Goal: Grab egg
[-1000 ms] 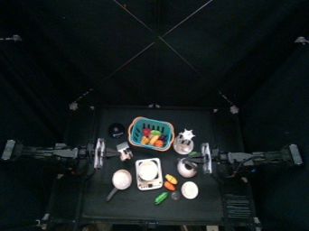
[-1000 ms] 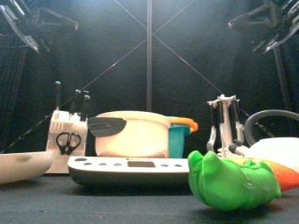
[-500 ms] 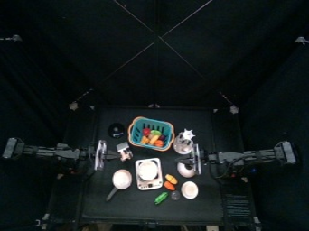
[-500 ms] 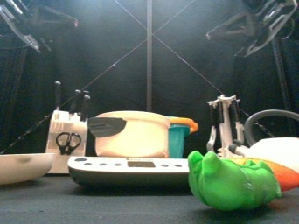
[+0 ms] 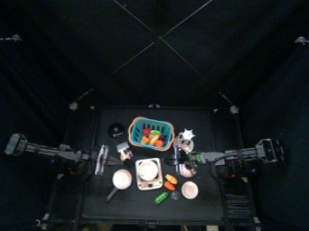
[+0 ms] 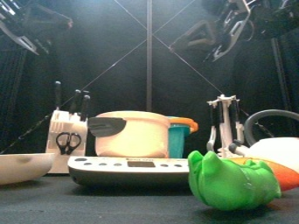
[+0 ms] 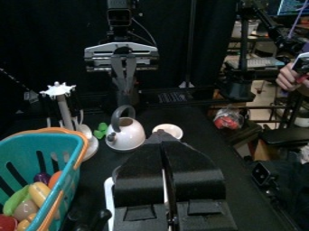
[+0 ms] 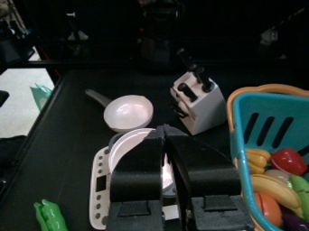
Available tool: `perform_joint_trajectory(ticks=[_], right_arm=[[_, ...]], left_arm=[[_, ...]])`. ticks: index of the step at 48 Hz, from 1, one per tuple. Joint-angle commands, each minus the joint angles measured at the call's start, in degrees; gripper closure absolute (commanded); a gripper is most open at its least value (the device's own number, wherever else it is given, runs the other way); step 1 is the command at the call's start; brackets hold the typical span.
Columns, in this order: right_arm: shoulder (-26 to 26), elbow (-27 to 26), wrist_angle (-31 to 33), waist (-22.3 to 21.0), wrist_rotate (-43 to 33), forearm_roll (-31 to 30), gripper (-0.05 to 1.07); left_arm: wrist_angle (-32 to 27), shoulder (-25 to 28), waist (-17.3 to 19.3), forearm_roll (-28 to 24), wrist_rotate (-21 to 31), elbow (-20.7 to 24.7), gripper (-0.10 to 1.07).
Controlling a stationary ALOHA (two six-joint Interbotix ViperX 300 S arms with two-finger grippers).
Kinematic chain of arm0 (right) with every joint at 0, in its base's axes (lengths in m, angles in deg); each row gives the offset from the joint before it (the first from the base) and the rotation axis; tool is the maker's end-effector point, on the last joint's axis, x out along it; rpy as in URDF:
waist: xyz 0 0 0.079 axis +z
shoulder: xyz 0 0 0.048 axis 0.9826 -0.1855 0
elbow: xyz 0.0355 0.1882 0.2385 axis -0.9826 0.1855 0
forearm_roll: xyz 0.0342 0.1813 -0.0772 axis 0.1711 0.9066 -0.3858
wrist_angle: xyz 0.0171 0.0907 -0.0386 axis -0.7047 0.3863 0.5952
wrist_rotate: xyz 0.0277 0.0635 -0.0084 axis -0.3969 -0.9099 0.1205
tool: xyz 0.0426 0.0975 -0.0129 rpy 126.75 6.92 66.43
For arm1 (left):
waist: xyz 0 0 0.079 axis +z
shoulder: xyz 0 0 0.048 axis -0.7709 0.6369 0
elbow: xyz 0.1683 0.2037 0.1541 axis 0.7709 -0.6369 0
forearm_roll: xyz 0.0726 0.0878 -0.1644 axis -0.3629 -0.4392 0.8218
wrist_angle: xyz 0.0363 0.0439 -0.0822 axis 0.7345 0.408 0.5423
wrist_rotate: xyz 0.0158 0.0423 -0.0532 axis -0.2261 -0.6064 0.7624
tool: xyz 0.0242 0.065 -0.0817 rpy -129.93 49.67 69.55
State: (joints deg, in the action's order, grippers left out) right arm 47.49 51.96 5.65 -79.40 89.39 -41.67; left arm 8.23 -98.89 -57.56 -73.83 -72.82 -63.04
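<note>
- A bowl (image 5: 190, 189) lies on the surface (image 5: 97, 203) near its front edge, on the right half. It is white and nothing touches it.
- In the left wrist view the bowl (image 7: 167, 133) sits just beside a white kettle (image 7: 125, 133).
- From above, a carrot (image 5: 171, 181) lies just left of the bowl, with a green pepper (image 5: 161, 197) in front of the carrot.
- The kettle (image 5: 187, 168) stands behind the bowl.
- A white scale (image 5: 148, 173) with a bowl on it sits at the middle of the surface, left of the carrot.
- A white frying pan (image 5: 121, 180) lies left of the scale.
- A knife block (image 5: 125, 153) stands behind the frying pan.
- A teal basket (image 5: 147, 122) full of coloured fruit stands at the back, with a whisk stand (image 5: 186, 135) to its right.
- The right hand (image 5: 194, 161) reaches in from the right and hangs over the kettle's area, well apart from the bowl. Its jaws are together and hold nothing.
- In the front view the right arm (image 6: 232, 26) is high above the things.
- The right wrist view shows the right hand (image 8: 167, 135) above the scale (image 8: 107, 176), with the frying pan (image 8: 129, 110) and knife block (image 8: 200, 99) beyond.
- The left hand (image 5: 108, 160) hangs at the left side near the knife block. Its jaws are pressed together and empty, as the left wrist view (image 7: 169, 144) shows.
</note>
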Motion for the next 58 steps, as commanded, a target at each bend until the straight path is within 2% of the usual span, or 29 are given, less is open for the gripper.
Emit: perform_joint_trajectory(ticks=[1, 8, 17, 24, 28, 46, 52, 58], right_arm=[[-4.13, -5.27, 1.67, 0.09, -0.35, 1.32, 1.00], [-10.02, -11.60, 8.26, 0.35, -0.53, 2.20, 1.00], [-16.00, -18.28, 19.16, 1.05, -0.70, 2.37, 0.99], [-19.60, -21.45, 21.62, 1.67, -0.70, 2.46, 0.94], [-21.09, -22.50, 21.62, 2.20, -0.70, 2.37, 0.86], [-26.46, -25.84, 22.06, 2.90, -0.79, 3.69, 0.28], [-27.51, -26.37, 22.59, 2.90, -0.79, 4.39, 0.17], [-28.30, -26.72, 23.73, 2.90, -0.79, 4.31, 0.16]], left_arm=[[0.00, 0.26, -0.09, 0.00, -0.18, 0.53, 0.99], [-1.85, 0.00, 0.09, -0.70, -0.44, 0.53, 0.99], [-7.12, -0.44, 2.37, -3.16, -0.44, 0.97, 0.99], [-10.37, -0.44, 4.48, -3.87, -0.44, 1.05, 0.99], [-10.90, -0.44, 5.27, -3.78, -0.35, 0.70, 0.99], [-11.07, -0.44, 5.01, -2.90, -0.18, -0.35, 0.99], [-11.16, -0.44, 4.92, -2.64, -0.09, -0.88, 0.99], [-10.90, -0.44, 4.66, -2.20, -0.18, -1.41, 0.99]])
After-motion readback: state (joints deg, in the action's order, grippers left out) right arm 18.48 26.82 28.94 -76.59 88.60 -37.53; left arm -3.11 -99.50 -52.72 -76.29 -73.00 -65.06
